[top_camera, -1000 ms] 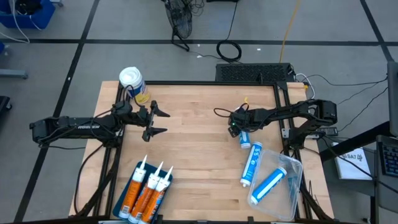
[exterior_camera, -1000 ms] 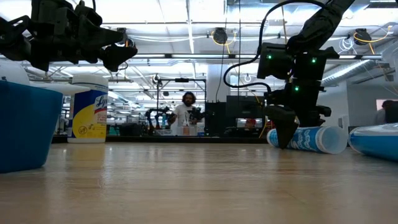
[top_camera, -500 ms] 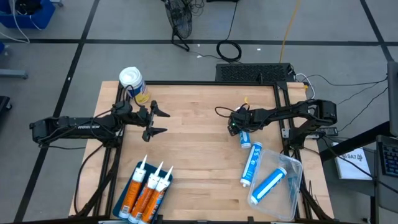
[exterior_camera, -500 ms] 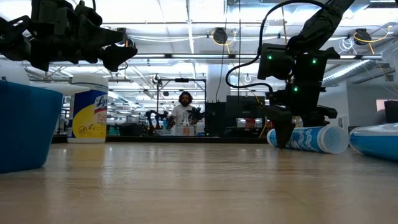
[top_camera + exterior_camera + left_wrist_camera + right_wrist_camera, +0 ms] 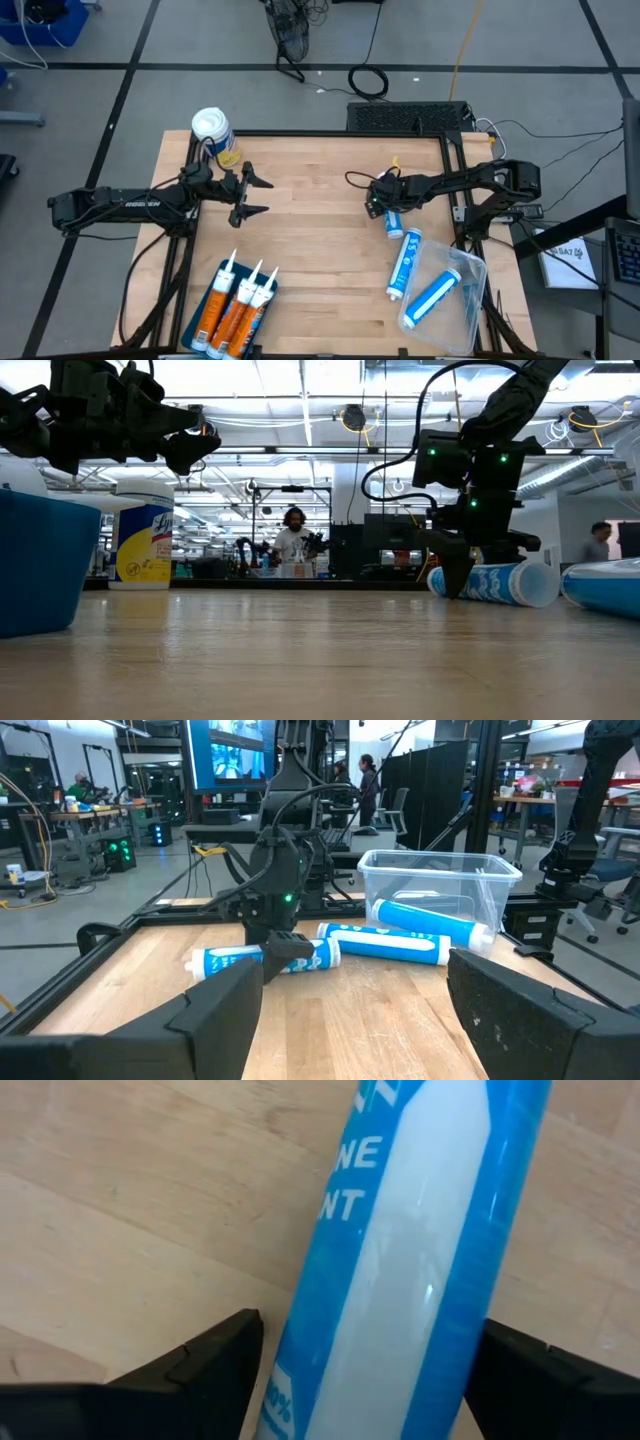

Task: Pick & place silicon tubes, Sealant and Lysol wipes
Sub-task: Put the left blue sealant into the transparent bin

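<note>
Blue-and-white sealant tube lay right of table centre, the right gripper over it, its arm reaching in from the right edge. From table height, that gripper pointed straight down. Its wrist view showed the tube between parted fingers, ungripped.

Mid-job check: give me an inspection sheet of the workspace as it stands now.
Surface: wooden table, bare in the middle.
Job's things: Lysol wipes upright at far left corner; three orange tubes in a blue bin; three blue tubes, one under the right gripper, one beside the clear bin, one inside it.
Clutter: nothing seen.
Grippers: left gripper raised, jaws open; right jaws open astride a blue tube.
Cables: coil on floor.
Surroundings: people in the background.
</note>
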You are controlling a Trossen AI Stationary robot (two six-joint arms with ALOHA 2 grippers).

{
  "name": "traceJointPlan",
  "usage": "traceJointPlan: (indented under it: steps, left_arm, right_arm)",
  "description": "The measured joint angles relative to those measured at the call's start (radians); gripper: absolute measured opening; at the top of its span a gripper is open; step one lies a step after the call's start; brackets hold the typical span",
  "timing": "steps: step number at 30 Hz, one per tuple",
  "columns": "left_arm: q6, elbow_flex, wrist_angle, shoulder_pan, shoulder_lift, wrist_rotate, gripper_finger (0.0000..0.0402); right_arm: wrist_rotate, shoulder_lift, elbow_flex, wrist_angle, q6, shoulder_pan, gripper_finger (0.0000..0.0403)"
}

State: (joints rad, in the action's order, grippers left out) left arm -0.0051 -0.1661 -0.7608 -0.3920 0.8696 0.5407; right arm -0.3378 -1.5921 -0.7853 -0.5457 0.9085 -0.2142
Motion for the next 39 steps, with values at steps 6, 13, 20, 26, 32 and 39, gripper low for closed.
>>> traceJointPlan:
  steps: [6,13,20,26,32,39]
  left_arm:
    - [0.000,0.000,0.000,0.000,0.000,0.000,0.0310]
    - [0.000,0.000,0.000,0.000,0.000,0.000,0.0310]
    - [0.000,0.000,0.000,0.000,0.000,0.000,0.0310]
    - [0.000,0.000,0.000,0.000,0.000,0.000,0.0310]
    - [0.000,0.000,0.000,0.000,0.000,0.000,0.0310]
    - [0.000,0.000,0.000,0.000,0.000,0.000,0.0310]
  right_arm:
    - [-0.003,0.000,0.000,0.007,-0.003,0.000,0.0272]
    - [-0.007,0.000,0.000,0.008,-0.003,0.000,0.0251]
    - [-0.010,0.000,0.000,0.008,-0.013,0.000,0.0226]
    - [-0.035,0.000,0.000,0.019,-0.031,0.010,0.0221]
    - [-0.041,0.000,0.000,0.023,-0.056,0.025,0.0223]
    - [-0.038,0.002,0.040,0.092,-0.073,0.027,0.0214]
